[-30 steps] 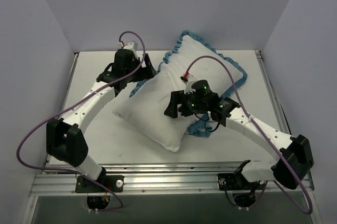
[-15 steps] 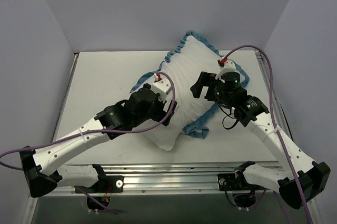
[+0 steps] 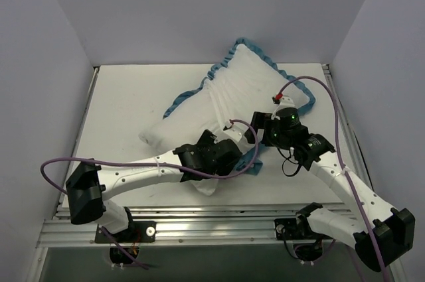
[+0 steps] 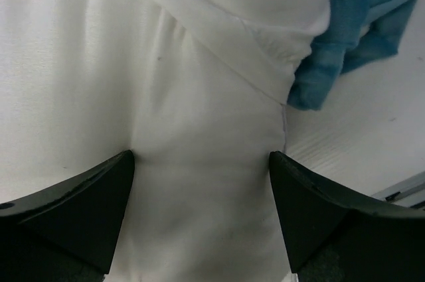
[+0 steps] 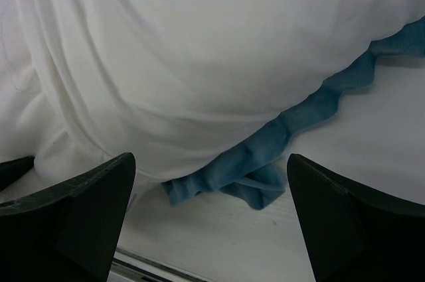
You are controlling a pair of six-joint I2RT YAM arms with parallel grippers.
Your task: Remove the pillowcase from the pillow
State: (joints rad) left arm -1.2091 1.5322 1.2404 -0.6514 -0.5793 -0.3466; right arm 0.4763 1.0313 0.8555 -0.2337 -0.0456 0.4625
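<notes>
Since a second earlier, the left arm had swung from the left side to the near end of the pillow [image 3: 163, 135]. Left claw [image 4: 200, 162] stood wide over bare pillow, gripping nothing. Right claw [image 5: 210, 160] likewise stood wide and empty above the pillowcase [image 3: 249, 83]. Pillow lay diagonally at mid-table, plump and smooth white, its near-left half uncovered. Pillowcase, thin gathered white cloth with blue ruffled trim [image 4: 345, 30], was bunched over the far-right half. Both wrist views showed the cover's hem crossing the pillow. Right wrist view showed trim folded on the table.
</notes>
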